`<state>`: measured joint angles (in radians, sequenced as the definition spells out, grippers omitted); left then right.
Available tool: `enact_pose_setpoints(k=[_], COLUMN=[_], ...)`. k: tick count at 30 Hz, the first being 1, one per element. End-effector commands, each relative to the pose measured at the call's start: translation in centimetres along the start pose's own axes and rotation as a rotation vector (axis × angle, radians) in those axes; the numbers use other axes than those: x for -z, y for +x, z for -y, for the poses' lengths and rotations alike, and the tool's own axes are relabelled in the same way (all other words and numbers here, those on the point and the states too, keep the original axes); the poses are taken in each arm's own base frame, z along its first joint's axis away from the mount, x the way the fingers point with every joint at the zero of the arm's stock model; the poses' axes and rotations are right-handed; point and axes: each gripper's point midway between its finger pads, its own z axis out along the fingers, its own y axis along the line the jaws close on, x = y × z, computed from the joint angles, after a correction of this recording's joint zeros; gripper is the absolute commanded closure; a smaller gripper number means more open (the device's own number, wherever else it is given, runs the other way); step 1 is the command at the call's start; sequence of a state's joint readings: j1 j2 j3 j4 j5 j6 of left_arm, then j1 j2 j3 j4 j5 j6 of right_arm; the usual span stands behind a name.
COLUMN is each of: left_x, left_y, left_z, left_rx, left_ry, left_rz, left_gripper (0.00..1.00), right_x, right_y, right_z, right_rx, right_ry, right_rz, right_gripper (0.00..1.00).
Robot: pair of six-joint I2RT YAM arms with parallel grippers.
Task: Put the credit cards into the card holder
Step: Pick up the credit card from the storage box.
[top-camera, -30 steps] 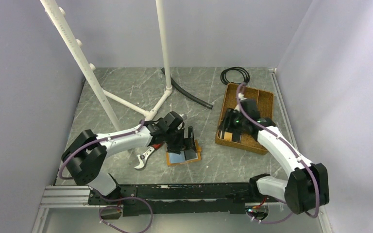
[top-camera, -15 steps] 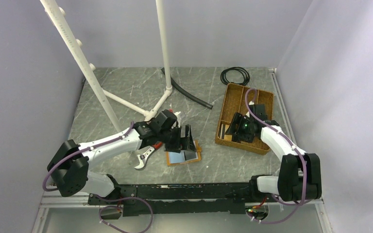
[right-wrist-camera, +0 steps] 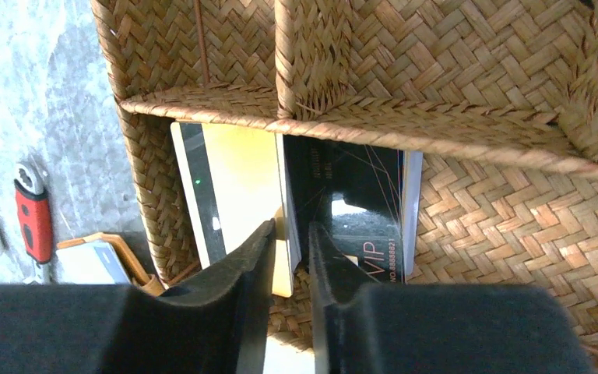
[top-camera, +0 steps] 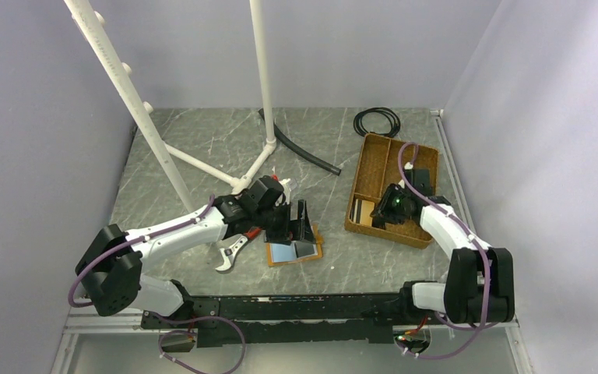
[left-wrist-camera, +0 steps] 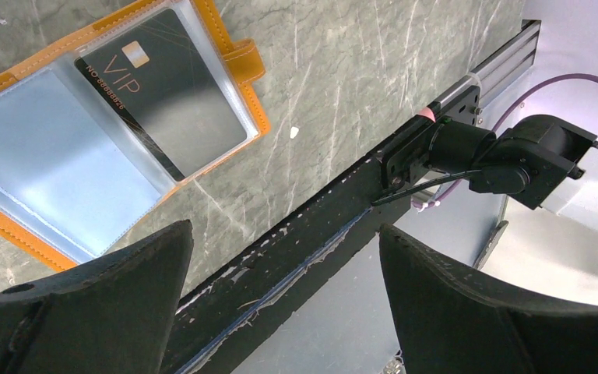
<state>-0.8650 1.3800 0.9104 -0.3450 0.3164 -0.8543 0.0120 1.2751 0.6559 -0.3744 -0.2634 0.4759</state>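
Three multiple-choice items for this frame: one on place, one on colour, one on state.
1. The loose credit cards lie: A in the woven brown divided tray; B on the grey marbled table; C on the coiled black cable.
2. The sleeved card in the open orange leather card holder is: A white; B black; C red.
3. The left gripper's jaws are: A shut on a card; B shut on the holder; C wide open, empty.
Key: 1A, they rest on its weave; 2B, black VIP face shows; 3C, clear space between the jaws.
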Motion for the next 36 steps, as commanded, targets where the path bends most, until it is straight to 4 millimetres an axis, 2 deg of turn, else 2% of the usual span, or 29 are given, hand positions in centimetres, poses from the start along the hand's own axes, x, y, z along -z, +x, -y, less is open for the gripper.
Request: enact_pose_setpoints(k=[1,3,4,7,9,13,17,22,24,27,32,36], left_x=[0.8,0.9,0.9,1.0,1.1,1.1,1.1,1.1,1.1,1.3,1.3,1.3], left_y=[-0.7,-0.7,-0.7,-0.8,-0.9,-0.9,-1.0,-1.1,-1.1,-1.0,-0.9,-0.9], left_z=[1.2,1.2,1.3,1.4,1.5,1.7,1.7,2.0,1.9,1.9,1.9,1.8], left_rx=[-0.018,-0.02,-0.022,-0.025,-0.027,-0.033,-0.036,-0.032,-0.032,-0.039,-0.046,-0.049], left_ry=[0.046,0.045,0.047,0.048,0.051,0.053,0.055,0.067,0.066,0.064,0.065,0.061], left_rz=[0.033,0.034,0.033,0.036,0.038,0.038,0.039,0.041,0.043,0.041,0.04,0.036], left_gripper=[0.06,0.06,0.06,0.06,0.06,0.06,0.06,0.06,0.06,0.06,0.06,0.06], right_x=[0.4,0.6,0.7,1.2,1.8,2.4,1.1,-0.6,-0.8,-0.8,-1.1,-0.8], right_y=[0.6,0.3,0.2,-0.3,-0.9,-2.1,-1.6,-1.0,-0.5,0.1,1.5,1.2], right_z=[1.3,2.0,2.0,0.3,-0.8,-1.4,-2.4,-1.4,-0.1,1.6,1.6,2.0], right_rx=[-0.013,-0.043,-0.046,-0.014,0.009,0.052,0.065,0.045,0.015,-0.018,-0.074,-0.093], right_ry=[0.052,0.069,0.066,-0.025,-0.08,-0.093,-0.163,-0.119,-0.044,0.034,0.001,0.02], right_rz=[0.007,0.018,0.023,0.043,0.069,0.101,0.041,0.007,-0.008,-0.013,-0.034,-0.005], right_gripper=[0.81,0.88,0.87,0.65,0.55,0.46,0.37,0.3,0.33,0.47,0.69,0.82])
